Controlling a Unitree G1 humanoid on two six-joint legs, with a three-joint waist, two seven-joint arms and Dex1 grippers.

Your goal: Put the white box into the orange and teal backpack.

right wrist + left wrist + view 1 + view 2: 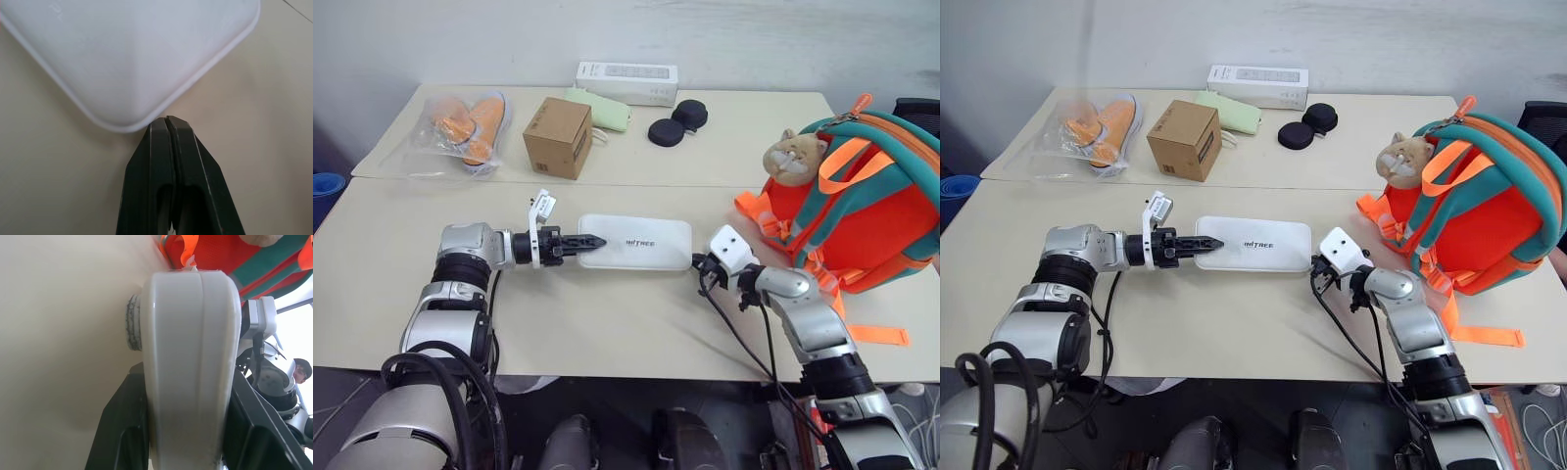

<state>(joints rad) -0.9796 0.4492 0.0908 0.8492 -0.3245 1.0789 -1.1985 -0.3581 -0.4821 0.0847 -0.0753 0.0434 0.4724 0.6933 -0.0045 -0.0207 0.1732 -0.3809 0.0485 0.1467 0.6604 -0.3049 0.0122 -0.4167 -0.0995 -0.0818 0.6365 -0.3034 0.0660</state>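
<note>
Task status: early stage. The white box [634, 243] lies flat on the tabletop [607, 323], outside the orange and teal backpack [862, 211]. Insertion has not begun.

Position of parts, referenced to the white box:
- The orange and teal backpack stands to the box's right, roughly level with it, near but apart from it, with a tan plush cat [793, 157] on its upper front. Whether its main compartment is unzipped cannot be told.
- The left claw [588, 241] is at the box's left short end. In the left wrist view its two black fingers [120, 431] sit on either side of the box's thin edge, pressed against both faces. Judgement: the left claw is gripping the box by that end.
- The right claw [167, 128] is at the box's right end, with its tips at a rounded corner. Its fingers are pressed together with no gap and hold nothing. Whether the tips actually touch the corner cannot be told.

Other items, including a brown cardboard cube [557, 137] and a longer white carton [626, 82], lie beyond the box at the far side of the tabletop and are not involved.

Done: the left claw has hold of the box.
Remaining, as judged: lift the box clear of the tabletop, carry it to the backpack, present the opening, lower the box inside, and release.
</note>
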